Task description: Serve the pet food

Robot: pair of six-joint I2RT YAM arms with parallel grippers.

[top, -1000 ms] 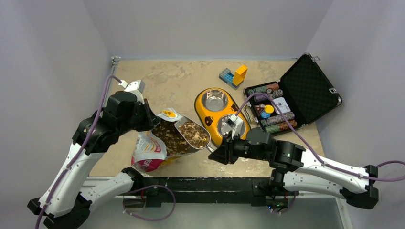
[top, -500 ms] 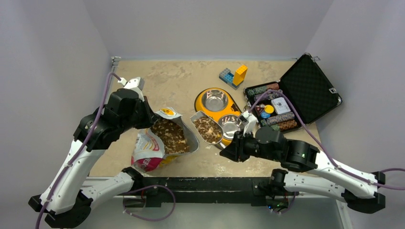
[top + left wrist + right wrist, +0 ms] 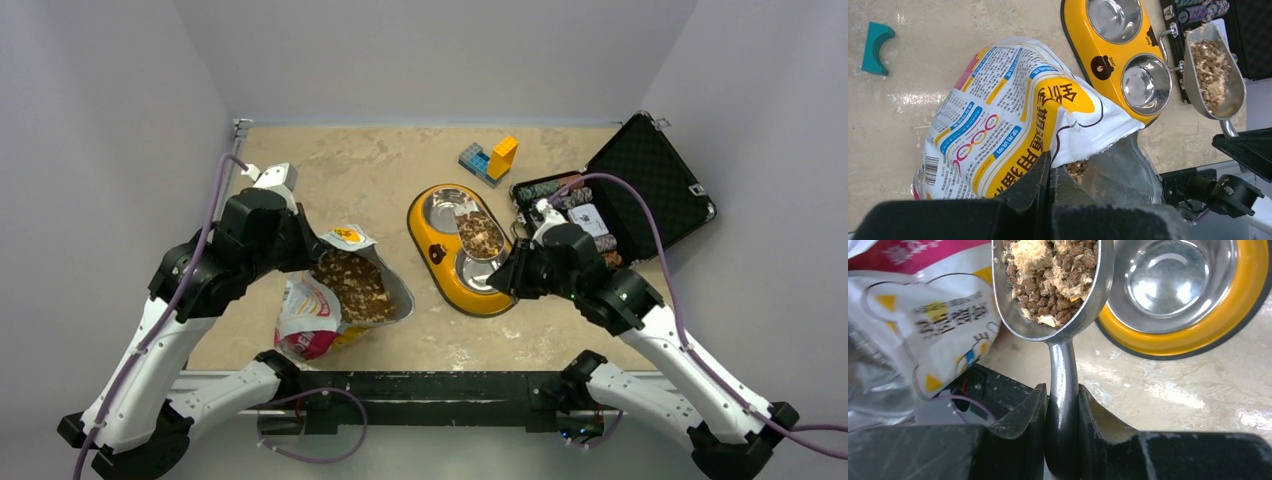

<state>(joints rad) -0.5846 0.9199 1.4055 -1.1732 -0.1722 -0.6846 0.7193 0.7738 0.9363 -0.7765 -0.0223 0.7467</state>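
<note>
The pet food bag (image 3: 318,310) lies open on the table with brown kibble (image 3: 350,282) showing in its mouth. My left gripper (image 3: 308,250) is shut on the bag's upper rim, and in the left wrist view the jaws (image 3: 1050,172) pinch the bag's edge (image 3: 1013,115). My right gripper (image 3: 512,275) is shut on the handle (image 3: 1063,365) of a metal scoop (image 3: 480,235) heaped with kibble (image 3: 1055,270). The scoop hovers over the yellow double-bowl feeder (image 3: 430,250), its front end over the back steel bowl. Both bowls (image 3: 1146,82) look empty.
An open black case of poker chips (image 3: 620,205) stands right of the feeder. Toy blocks (image 3: 488,158) sit at the back. A teal piece (image 3: 875,47) lies on the table left of the bag. The black rail (image 3: 420,385) runs along the near edge.
My right arm has carried the full scoop from the bag's mouth to the right, over the feeder. The left gripper has kept its hold on the bag.
</note>
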